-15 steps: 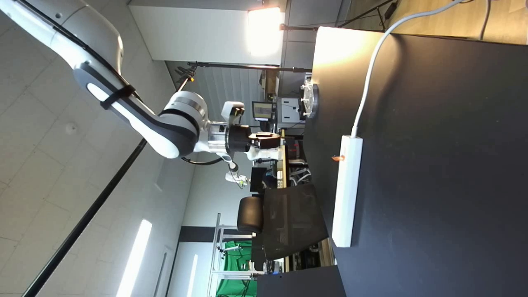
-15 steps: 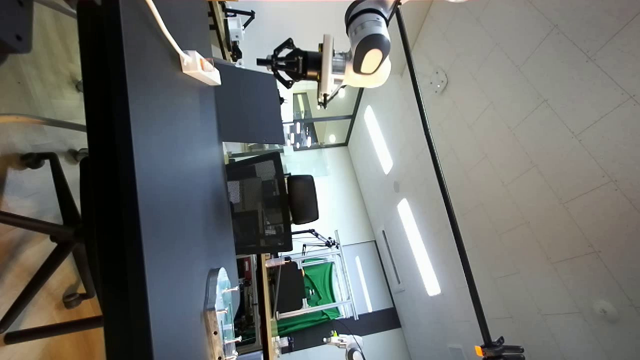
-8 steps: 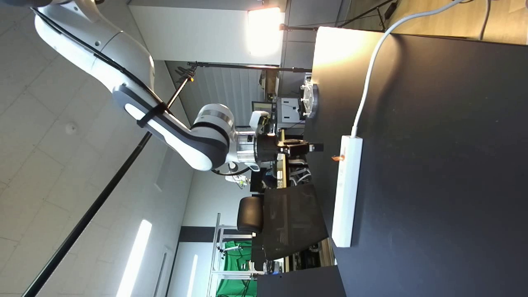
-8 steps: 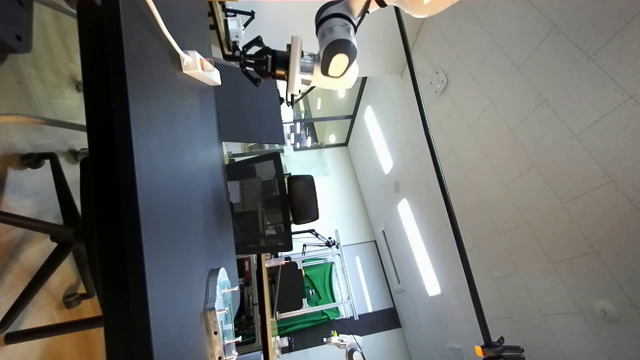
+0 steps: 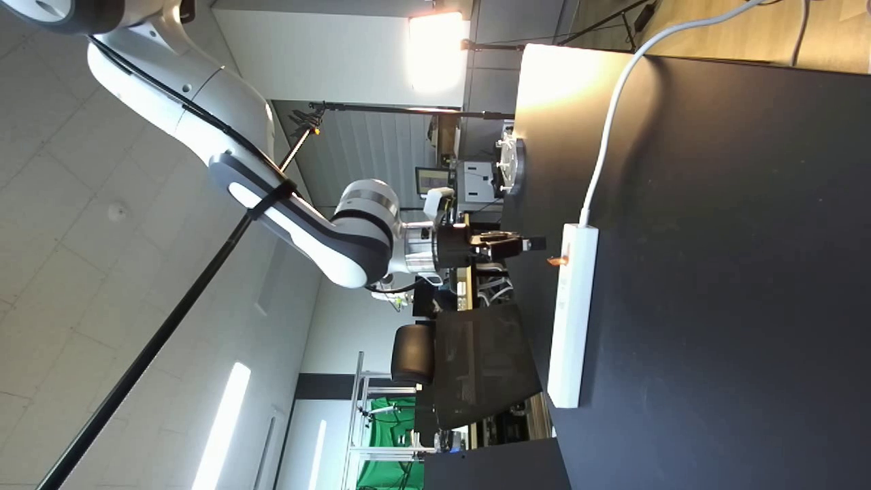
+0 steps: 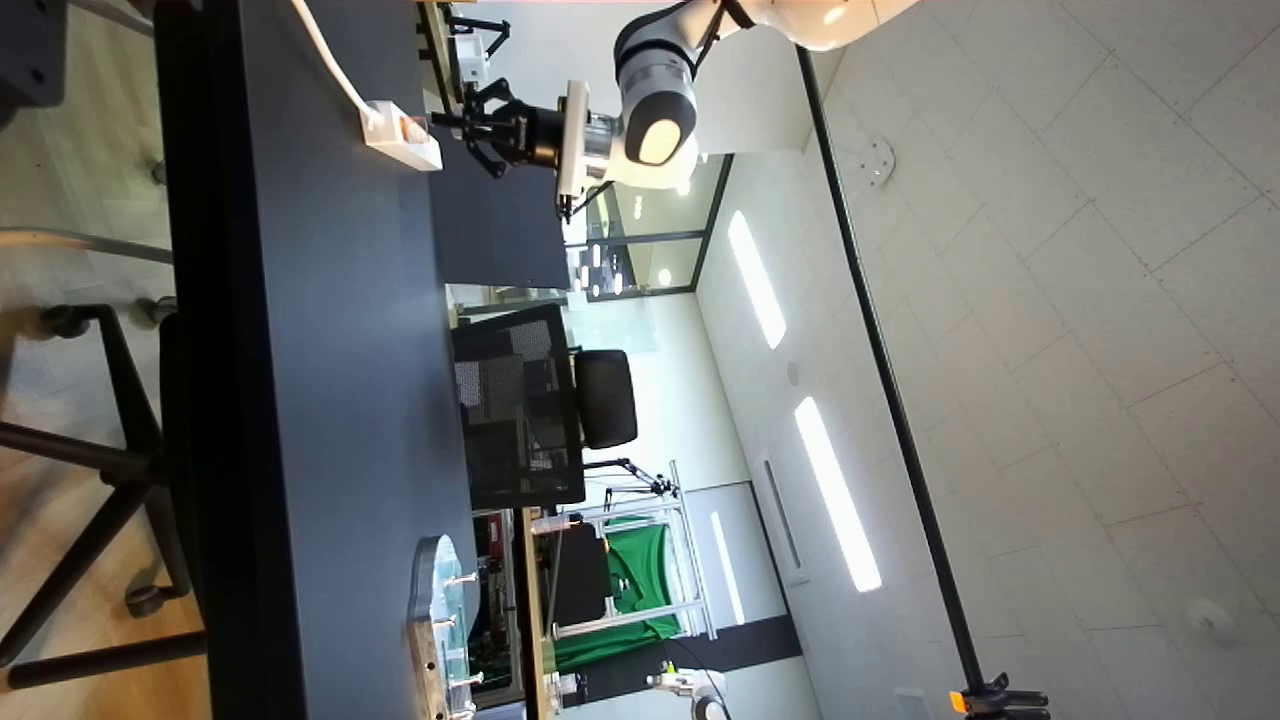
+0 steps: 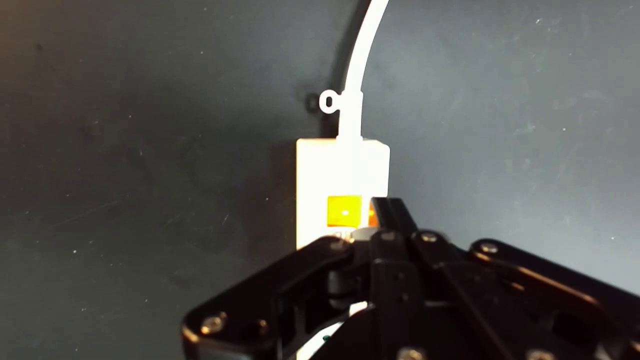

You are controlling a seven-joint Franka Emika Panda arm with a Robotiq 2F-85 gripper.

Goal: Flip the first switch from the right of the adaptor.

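Note:
The adaptor is a long white power strip [image 5: 575, 320] lying on the dark table; it shows in both exterior views [image 6: 408, 152] and in the wrist view [image 7: 320, 170]. In the wrist view a yellow lit switch [image 7: 344, 211] is near its cable end. An orange switch [image 7: 373, 215] to the right of it is mostly hidden by my fingertips. Orange also shows at the strip's edge in an exterior view [image 5: 559, 261]. My gripper [image 7: 394, 200] is shut with nothing between its fingers. In both exterior views the fingertips [image 5: 539, 243] [image 6: 440, 120] are a little above the strip's cable end, seemingly apart from it.
A white cable [image 5: 607, 122] runs from the strip across the dark table [image 5: 735, 286]. A clear plate with upright bolts [image 6: 450, 625] sits on the table away from the strip. A mesh chair [image 6: 515, 410] stands beyond the table edge.
The arm has come down toward the table over the last second, bringing the shut gripper from well above to close above the strip's cable end. The strip has not moved.

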